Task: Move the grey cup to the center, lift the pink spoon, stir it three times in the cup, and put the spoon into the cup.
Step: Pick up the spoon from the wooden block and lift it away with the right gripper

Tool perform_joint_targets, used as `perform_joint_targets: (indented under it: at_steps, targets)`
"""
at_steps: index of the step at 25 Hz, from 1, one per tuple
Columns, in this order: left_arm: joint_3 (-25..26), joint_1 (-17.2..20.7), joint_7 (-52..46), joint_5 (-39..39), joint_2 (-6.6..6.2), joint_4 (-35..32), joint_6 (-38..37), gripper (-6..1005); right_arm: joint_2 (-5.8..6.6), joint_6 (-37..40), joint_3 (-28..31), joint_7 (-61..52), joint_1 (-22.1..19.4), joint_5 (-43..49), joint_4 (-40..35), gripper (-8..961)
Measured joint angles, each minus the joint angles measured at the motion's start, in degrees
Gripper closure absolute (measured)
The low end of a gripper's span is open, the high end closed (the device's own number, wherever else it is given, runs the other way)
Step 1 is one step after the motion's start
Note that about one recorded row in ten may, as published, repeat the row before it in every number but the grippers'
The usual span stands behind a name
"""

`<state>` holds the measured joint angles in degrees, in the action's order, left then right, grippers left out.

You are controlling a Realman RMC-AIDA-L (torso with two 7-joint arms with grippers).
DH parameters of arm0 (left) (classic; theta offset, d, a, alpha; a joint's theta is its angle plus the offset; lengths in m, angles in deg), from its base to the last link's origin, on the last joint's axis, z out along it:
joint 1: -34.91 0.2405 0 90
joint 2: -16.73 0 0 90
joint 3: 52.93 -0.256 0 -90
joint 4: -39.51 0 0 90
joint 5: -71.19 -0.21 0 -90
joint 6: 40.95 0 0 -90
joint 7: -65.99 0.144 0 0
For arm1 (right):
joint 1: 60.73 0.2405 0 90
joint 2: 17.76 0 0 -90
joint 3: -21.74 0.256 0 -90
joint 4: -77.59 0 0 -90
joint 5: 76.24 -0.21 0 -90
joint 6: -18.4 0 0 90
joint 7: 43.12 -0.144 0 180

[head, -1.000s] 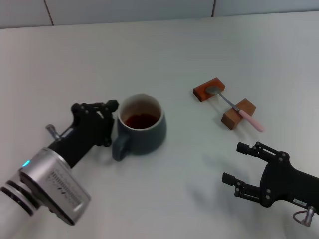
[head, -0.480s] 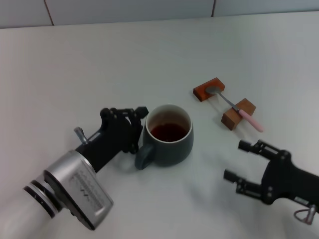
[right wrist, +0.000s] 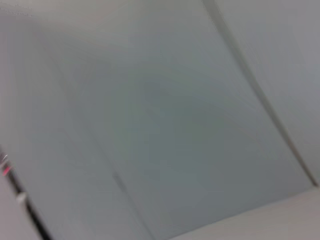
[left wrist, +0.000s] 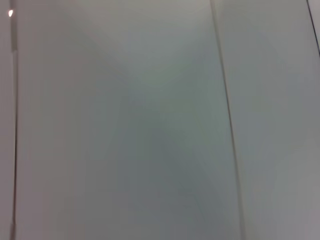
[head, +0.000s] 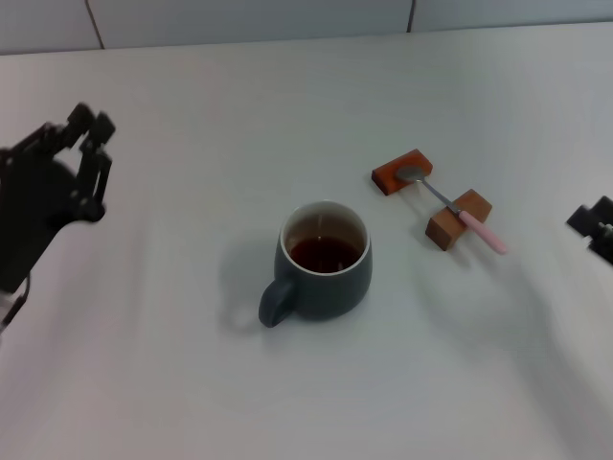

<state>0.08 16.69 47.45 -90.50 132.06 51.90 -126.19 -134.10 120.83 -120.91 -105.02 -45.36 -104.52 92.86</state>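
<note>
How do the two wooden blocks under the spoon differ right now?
The far wooden block is redder and lies lower and flatter; the near wooden block is paler tan-brown and stands taller. The far one carries the pink spoon at its metal bowl, the near one under the start of the pink handle. Both sit on the table, right of the grey cup.

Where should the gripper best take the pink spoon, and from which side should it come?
Probably at the pink handle end of the pink spoon, which juts free past the nearer wooden block. The spoon lies bridged across the two blocks, its silver bowl on the far block. Coming from above, fingers either side of the slim handle, looks safest. The right gripper, at the table's right edge, is nearest.
</note>
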Motion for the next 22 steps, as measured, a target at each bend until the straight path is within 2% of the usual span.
perform_joint_targets:
  at_steps: [1,3,8,9,12,18,22]
  targets:
    - [-0.2,-0.6,-2.9,-0.9,-0.29,-1.9,-1.3,898,0.17,-0.5,0.5,-3.2,0.0,-0.1,0.4,166]
    - [-1.0,-1.4,-6.7,-2.9,-0.64,-5.9,-4.5,824,0.51,-1.8,0.7,-8.4,0.3,-0.1,0.9,166]
    - [-9.9,-1.4,-2.5,-3.9,-0.78,-10.7,-9.2,638,1.01,-7.1,-0.9,-16.2,1.7,0.4,1.2,166]
    - [-12.1,-1.2,-0.3,-3.9,-0.47,-11.7,-10.3,600,1.02,-8.0,-1.5,-16.8,2.0,0.6,1.1,166]
    - [-14.3,-0.6,2.6,-3.9,0.32,-13.4,-11.3,487,0.94,-9.2,-3.0,-17.2,2.7,0.7,0.7,166]
    - [-18.1,-1.1,6.2,-3.9,2.72,-18.5,-10.4,340,0.61,-10.8,-5.7,-17.9,4.2,0.7,-0.3,165]
    - [-20.2,-1.5,7.5,-3.9,3.20,-18.0,-7.8,242,0.48,-13.2,-7.2,-18.1,5.1,0.8,-1.6,171]
